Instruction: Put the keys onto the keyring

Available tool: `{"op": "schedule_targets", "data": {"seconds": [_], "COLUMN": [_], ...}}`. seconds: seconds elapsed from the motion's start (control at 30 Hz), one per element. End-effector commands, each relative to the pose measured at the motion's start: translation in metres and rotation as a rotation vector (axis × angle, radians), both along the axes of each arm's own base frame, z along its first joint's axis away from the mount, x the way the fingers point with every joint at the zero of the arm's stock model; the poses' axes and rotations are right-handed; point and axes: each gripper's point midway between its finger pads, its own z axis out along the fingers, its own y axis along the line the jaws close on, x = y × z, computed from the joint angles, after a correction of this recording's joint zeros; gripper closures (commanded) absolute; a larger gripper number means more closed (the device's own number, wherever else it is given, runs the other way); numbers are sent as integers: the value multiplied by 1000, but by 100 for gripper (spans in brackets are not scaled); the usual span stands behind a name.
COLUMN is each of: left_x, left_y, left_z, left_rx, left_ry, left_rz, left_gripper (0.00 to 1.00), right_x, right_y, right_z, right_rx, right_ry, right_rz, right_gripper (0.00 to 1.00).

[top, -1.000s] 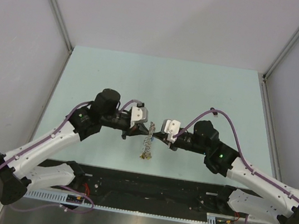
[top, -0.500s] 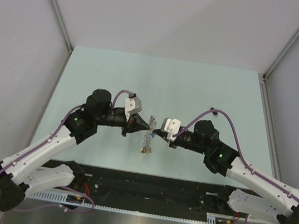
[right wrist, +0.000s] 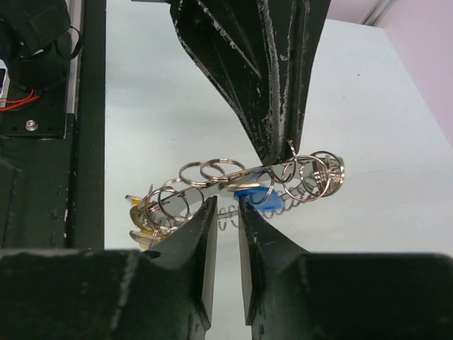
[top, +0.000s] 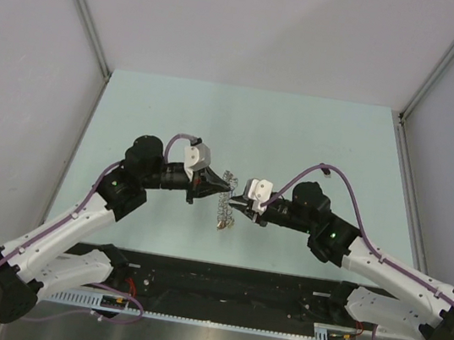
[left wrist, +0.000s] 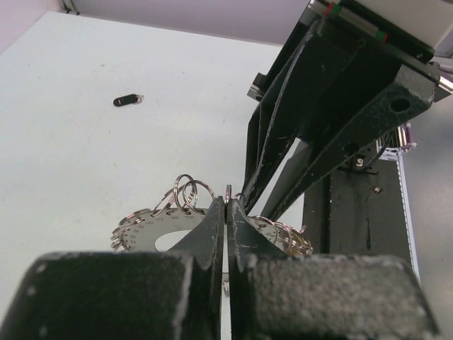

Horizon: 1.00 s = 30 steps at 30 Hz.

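Observation:
The keyring (top: pixel 223 199), a silvery plate rimmed with small wire rings, hangs in the air between my two grippers. My left gripper (top: pixel 222 188) is shut on one small ring at its rim (left wrist: pixel 228 193). In the right wrist view the keyring (right wrist: pixel 212 180) lies across my right gripper (right wrist: pixel 225 207), whose jaws stand a narrow gap apart at its edge. The blue key (right wrist: pixel 259 198) hangs on the keyring beside the right fingertip. The yellow key (right wrist: pixel 140 210) hangs at the keyring's left end. The black key (left wrist: pixel 127 100) lies alone on the table.
The pale green table (top: pixel 300 138) has grey walls on three sides. A black rail with the arm bases (top: pixel 218 284) runs along the near edge. In the left wrist view the right gripper's fingers (left wrist: pixel 311 134) fill the space just behind the keyring.
My left wrist has turned and risen, lifting the keyring a little toward the far side. My right gripper has begun to open.

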Motion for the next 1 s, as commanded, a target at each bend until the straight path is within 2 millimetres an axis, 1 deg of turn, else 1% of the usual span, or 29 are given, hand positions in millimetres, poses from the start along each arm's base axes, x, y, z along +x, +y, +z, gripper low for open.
{"op": "schedule_targets", "data": {"seconds": [0.0, 0.03, 0.17, 0.27, 0.4, 0.43, 0.63, 0.77, 0.9, 0.97], "left_x": [-3, -4, -3, -3, -4, -4, -5, -6, -5, -6], "left_y": [-2, -2, -2, -2, -2, -2, -3, -3, -4, -4], "left_z": [28, 27, 26, 24, 22, 21, 23, 21, 20, 21], "left_rx": [-75, -73, -68, -59, -50, -49, -54, -51, -50, -52], "left_ry": [-80, -78, -81, -82, -80, -82, -87, -84, -84, -85], "left_rz": [-30, -33, -33, -34, -43, -45, -55, -60, -59, -62], "left_gripper": [99, 100, 100, 100, 100, 99, 100, 100, 100, 100], "right_x": [-3, -3, -3, -4, 0, -3, 0, 3, 2, 4], "right_y": [1, 1, -3, -6, -12, -12, -13, -11, -10, -9], "right_z": [14, 16, 21, 24, 31, 33, 39, 38, 42, 41], "right_rx": [46, 51, 74, 90, 117, 128, 172, 184, 204, 204], "right_ry": [-4, -4, -6, -3, 12, 26, 70, 96, 108, 115], "right_rz": [16, 15, 7, 1, -20, -7, 5, 5, 17, 14], "right_gripper": [76, 76, 68, 63, 60, 60, 59, 62, 64, 67]}}
